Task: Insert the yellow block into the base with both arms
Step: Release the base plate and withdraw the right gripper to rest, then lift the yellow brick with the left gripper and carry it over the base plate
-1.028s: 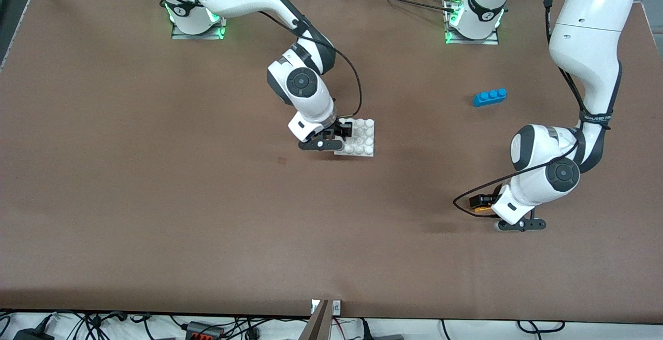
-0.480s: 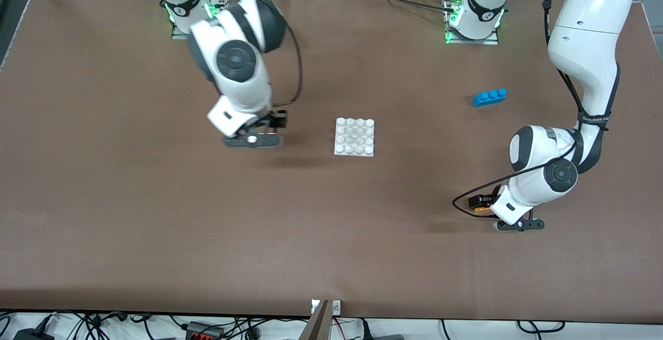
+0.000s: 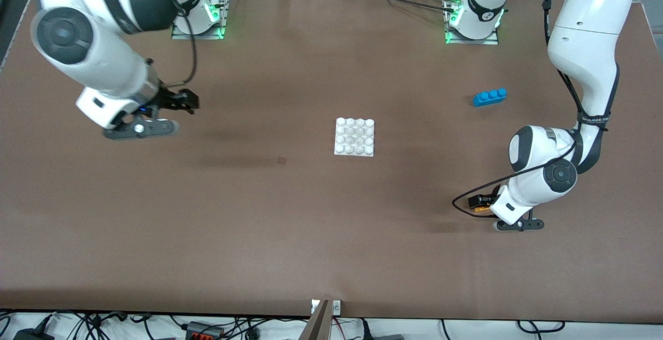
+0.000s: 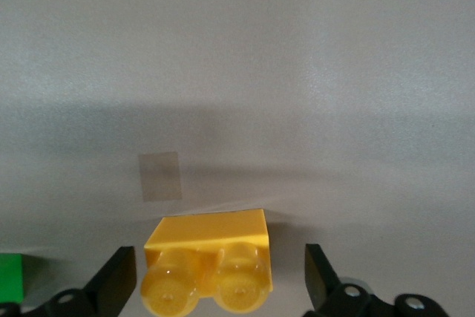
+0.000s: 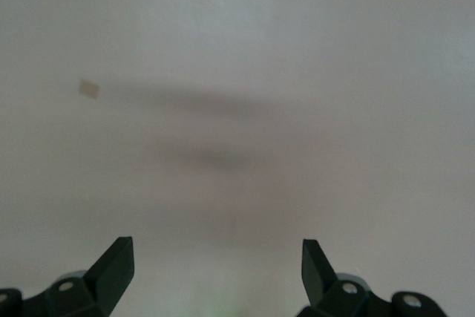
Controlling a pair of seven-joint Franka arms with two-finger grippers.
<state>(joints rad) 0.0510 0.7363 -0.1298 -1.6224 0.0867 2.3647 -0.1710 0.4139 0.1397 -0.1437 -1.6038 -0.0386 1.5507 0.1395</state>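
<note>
I am holding the right gripper [image 3: 178,102], fingers spread and empty, over bare table toward the right arm's end; the base [image 3: 355,137] is lying mid-table. The left gripper [image 4: 215,276] is straddling the yellow block [image 4: 209,263], fingers apart, near the left arm's end; I judge it light, rigid and slick, best pinched across its flat sides.

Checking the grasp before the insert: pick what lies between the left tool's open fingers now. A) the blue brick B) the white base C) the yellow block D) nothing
C: the left wrist view shows the yellow block on the table between the open fingers of the left tool, not yet clamped.
</note>
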